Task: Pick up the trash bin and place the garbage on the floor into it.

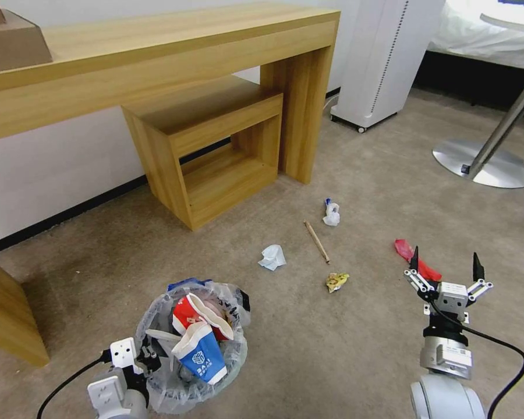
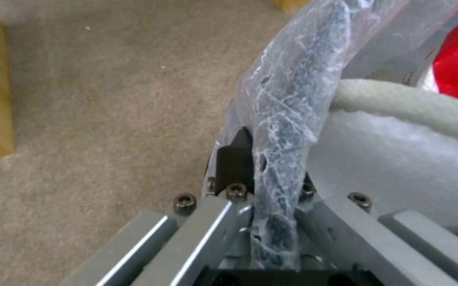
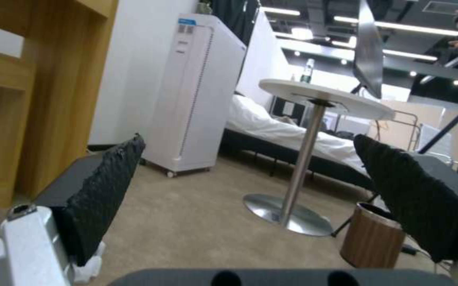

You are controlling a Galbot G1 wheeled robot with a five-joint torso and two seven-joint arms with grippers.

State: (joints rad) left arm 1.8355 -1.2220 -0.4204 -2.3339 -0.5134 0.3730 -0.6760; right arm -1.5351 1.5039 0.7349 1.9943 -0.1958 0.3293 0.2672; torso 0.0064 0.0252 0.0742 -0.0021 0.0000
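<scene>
Red wrapper (image 1: pixel 416 260) just beyond the spread right gripper (image 1: pixel 446 265)

Crinkled translucent plastic lines the trash bin (image 1: pixel 157 326); matt carpet (image 1: pixel 343 349); wood-grain desk (image 1: pixel 157 52); brushed-metal table base (image 1: pixel 483 163).

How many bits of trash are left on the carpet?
5. A white-blue wad near the desk leg, a stick beside it, a tissue, a yellow wrapper, and a red wrapper partly behind the right end effector, which may hide more.
</scene>
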